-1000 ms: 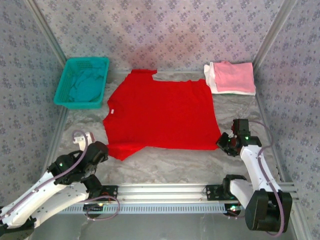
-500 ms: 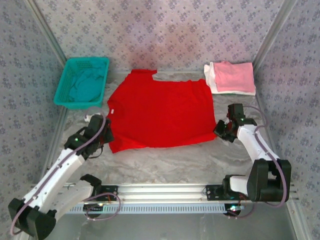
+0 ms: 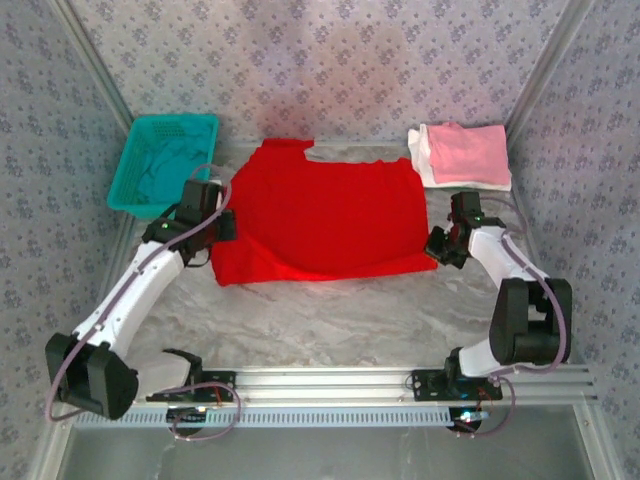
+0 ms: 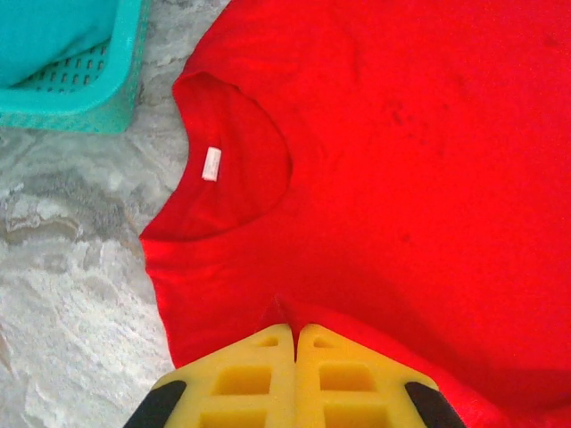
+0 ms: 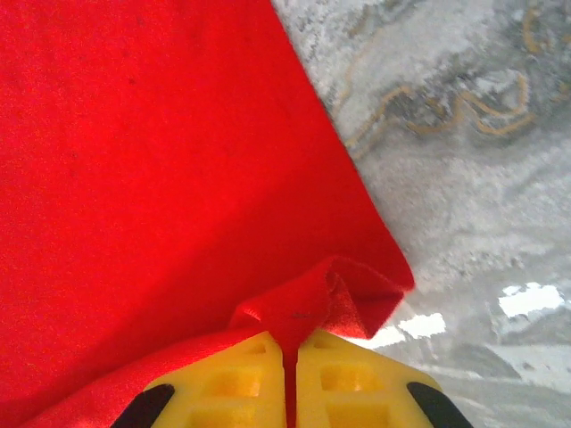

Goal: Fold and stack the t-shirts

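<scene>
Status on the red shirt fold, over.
Left gripper shut on red t-shirt; right gripper shut on it too. Near edge pinched both ends. Teal basket near left gripper.

A grey marbled tabletop [image 3: 330,320] carries a red shirt [image 3: 330,215] spread between the left fingers [image 4: 241,379] and right fingers [image 5: 348,383], a teal basket [image 3: 178,120] beyond the left ones, and a folded white shirt [image 3: 422,165] beyond the right.

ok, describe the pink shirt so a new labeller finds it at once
Go to the far right corner of the table. A small folded stack sits there; the pink t-shirt lies on top of the white t-shirt, whose edge peeks out on the left. Unlike the big red t-shirt spread mid-table, it's folded and pale pink.
</scene>
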{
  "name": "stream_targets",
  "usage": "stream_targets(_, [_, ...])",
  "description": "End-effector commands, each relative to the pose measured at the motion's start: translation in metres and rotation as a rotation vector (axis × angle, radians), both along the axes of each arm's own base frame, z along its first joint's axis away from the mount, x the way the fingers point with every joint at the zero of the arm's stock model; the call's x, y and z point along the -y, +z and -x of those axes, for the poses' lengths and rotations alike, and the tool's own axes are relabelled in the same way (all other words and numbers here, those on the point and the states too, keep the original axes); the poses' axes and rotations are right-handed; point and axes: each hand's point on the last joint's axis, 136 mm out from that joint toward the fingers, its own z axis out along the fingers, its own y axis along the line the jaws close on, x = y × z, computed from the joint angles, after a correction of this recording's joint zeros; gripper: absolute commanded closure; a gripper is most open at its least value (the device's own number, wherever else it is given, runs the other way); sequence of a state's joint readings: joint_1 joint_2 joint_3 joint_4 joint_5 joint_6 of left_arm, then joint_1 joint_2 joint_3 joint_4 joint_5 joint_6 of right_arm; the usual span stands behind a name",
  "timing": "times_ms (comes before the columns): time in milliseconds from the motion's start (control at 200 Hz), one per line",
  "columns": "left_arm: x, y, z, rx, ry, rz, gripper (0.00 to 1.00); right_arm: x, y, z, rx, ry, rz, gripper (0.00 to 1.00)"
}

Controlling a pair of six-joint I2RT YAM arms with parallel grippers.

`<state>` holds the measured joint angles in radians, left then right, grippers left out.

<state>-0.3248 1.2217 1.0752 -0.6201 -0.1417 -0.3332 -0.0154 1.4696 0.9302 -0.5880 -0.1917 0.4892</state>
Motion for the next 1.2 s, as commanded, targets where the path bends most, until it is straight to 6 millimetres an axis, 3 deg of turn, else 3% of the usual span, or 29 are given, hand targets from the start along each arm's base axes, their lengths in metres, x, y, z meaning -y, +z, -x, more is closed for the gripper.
stream_targets(0, [0.003, 0.012, -0.017, 0.042, -0.049, -0.015, 1.0, -0.001, 0.009, -0.02, 0.05, 0.004, -0.019, 0.89])
stream_targets(370, [0.012, 0.008, -0.059, 0.034, -0.084, -0.03, 1.0, -0.003, 0.005, -0.036, 0.042, -0.004, -0.038, 0.86])
stream_targets(520, [0.02, 0.009, -0.097, 0.054, -0.098, -0.044, 1.0, 0.001, 0.002, -0.05, 0.029, -0.026, -0.054, 0.83])
stream_targets(660, [0.019, 0.009, -0.145, 0.078, -0.097, -0.112, 1.0, 0.009, 0.01, -0.075, 0.056, -0.065, -0.089, 0.73])
stream_targets(720, [0.013, 0.006, -0.165, 0.066, -0.075, -0.151, 0.88, 0.013, 0.013, -0.084, 0.075, -0.081, -0.111, 0.72])
stream_targets(760, [0.011, 0.005, -0.173, 0.043, -0.065, -0.165, 0.74, 0.016, 0.03, -0.098, 0.124, -0.084, -0.121, 0.7])
stream_targets(800, [0.011, 0.002, -0.177, 0.021, -0.066, -0.177, 0.71, 0.018, 0.037, -0.1, 0.134, -0.089, -0.128, 0.65])
stream_targets(904, [0.011, 0.004, -0.171, 0.029, -0.05, -0.156, 0.6, 0.02, 0.058, -0.101, 0.207, -0.072, -0.118, 0.65])
stream_targets(959, [0.007, 0.001, -0.159, 0.03, -0.026, -0.143, 0.57, 0.01, 0.07, -0.097, 0.263, -0.024, -0.121, 0.64])
stream_targets(974, [0.005, -0.001, -0.155, 0.027, -0.016, -0.141, 0.57, 0.008, 0.062, -0.089, 0.241, -0.016, -0.117, 0.64])
stream_targets(1094, [-0.006, -0.025, -0.117, -0.022, 0.041, -0.109, 0.54, -0.007, 0.045, -0.06, 0.201, 0.035, -0.084, 0.64])
stream_targets(1199, [-0.005, -0.063, -0.084, -0.131, 0.037, -0.059, 0.54, -0.023, 0.029, -0.046, 0.199, 0.097, -0.08, 0.65])
